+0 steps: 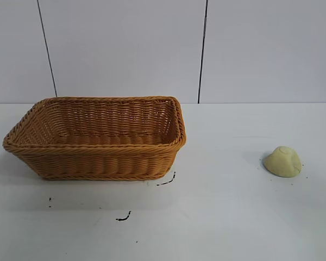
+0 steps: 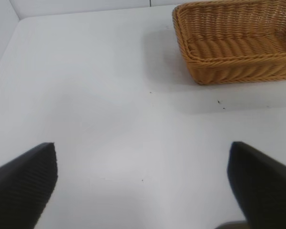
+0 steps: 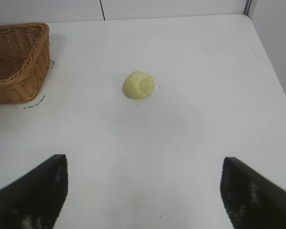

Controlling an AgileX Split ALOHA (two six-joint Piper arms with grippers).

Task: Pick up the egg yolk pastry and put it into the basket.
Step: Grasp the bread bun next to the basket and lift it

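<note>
The egg yolk pastry point(image 1: 282, 161), a small pale yellow dome, sits on the white table at the right; it also shows in the right wrist view point(image 3: 138, 85). The basket point(image 1: 98, 157), orange-brown wicker and empty, stands at the left; its corner shows in the left wrist view point(image 2: 229, 62) and the right wrist view point(image 3: 19, 67). My right gripper point(image 3: 144, 191) is open and empty, well short of the pastry. My left gripper point(image 2: 142, 181) is open and empty over bare table, away from the basket. Neither gripper shows in the exterior view.
The white table point(image 1: 217, 217) has small black marks point(image 1: 123, 217) in front of the basket. A white wall with dark vertical seams point(image 1: 202, 49) rises behind the table. The table's far edge meets the wall behind the basket.
</note>
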